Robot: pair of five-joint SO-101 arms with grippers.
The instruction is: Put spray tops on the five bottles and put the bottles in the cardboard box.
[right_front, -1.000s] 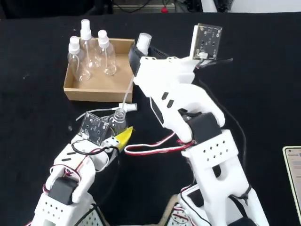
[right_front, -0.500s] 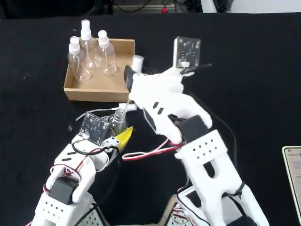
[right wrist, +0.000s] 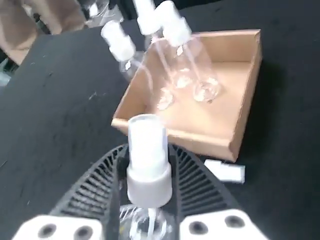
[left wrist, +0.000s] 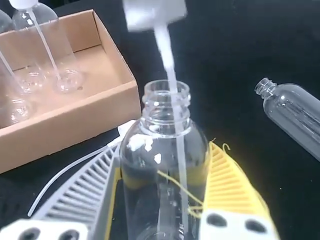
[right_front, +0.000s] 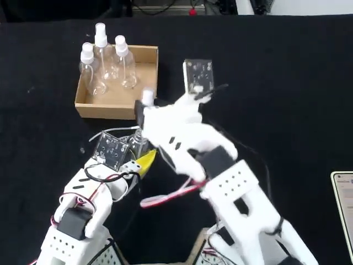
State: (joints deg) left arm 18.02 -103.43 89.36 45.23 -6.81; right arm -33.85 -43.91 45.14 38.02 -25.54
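Observation:
My left gripper [right_front: 138,153] [left wrist: 165,172] is shut on a clear topless bottle [right_front: 139,143] [left wrist: 162,150], held upright in front of the cardboard box [right_front: 110,107] [left wrist: 75,117] [right wrist: 200,137]. Just above it, my right gripper [right_front: 144,109] [right wrist: 147,177] is shut on a white spray top [right_front: 147,97] [left wrist: 154,12] [right wrist: 147,157]. Its thin tube [left wrist: 170,85] runs down through the bottle's neck. Three capped bottles [right_front: 105,61] [right wrist: 165,55] stand in the box. Another topless bottle [left wrist: 295,115] lies on the black table.
A loose spray top [right wrist: 225,171] with its thin tube [right_front: 116,131] [left wrist: 70,170] lies just in front of the box. A flat device [right_front: 343,204] sits at the table's right edge. The right arm's white body covers the middle of the table.
The right arm swung left and down with the spray top, from beside the box's right wall to right over the held bottle. The left arm stayed still.

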